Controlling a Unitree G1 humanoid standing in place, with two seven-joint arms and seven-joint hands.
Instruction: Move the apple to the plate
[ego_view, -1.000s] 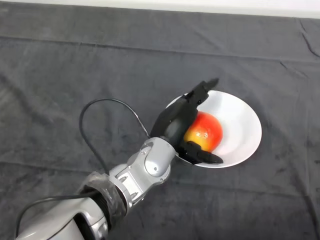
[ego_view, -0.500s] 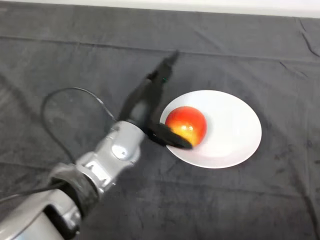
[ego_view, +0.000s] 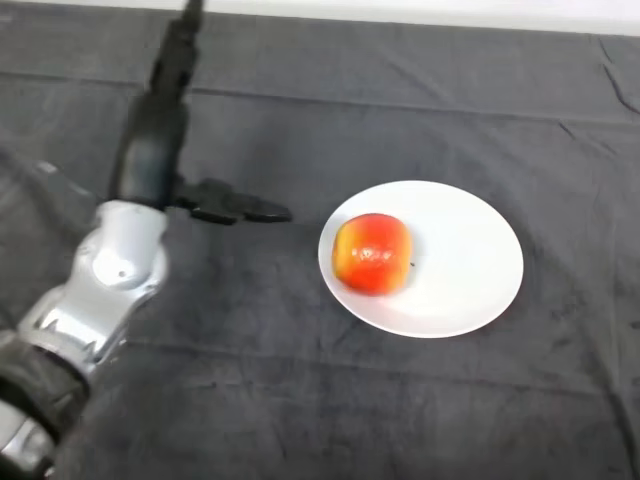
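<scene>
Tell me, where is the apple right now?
In the head view, the apple sits on the left part of the white plate, right of the table's middle. The robot's left hand is open and off to its left, not touching it.

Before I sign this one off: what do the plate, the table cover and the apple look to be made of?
Plate: smooth white, faintly glossy with an even rim, probably ceramic or hard plastic; the look can't settle which.
Table cover: dark grey woven cloth, matte, with soft creases and fold lines.
Apple: shiny red-and-yellow skin with small highlights; real or plastic replica, I can't tell.
</scene>
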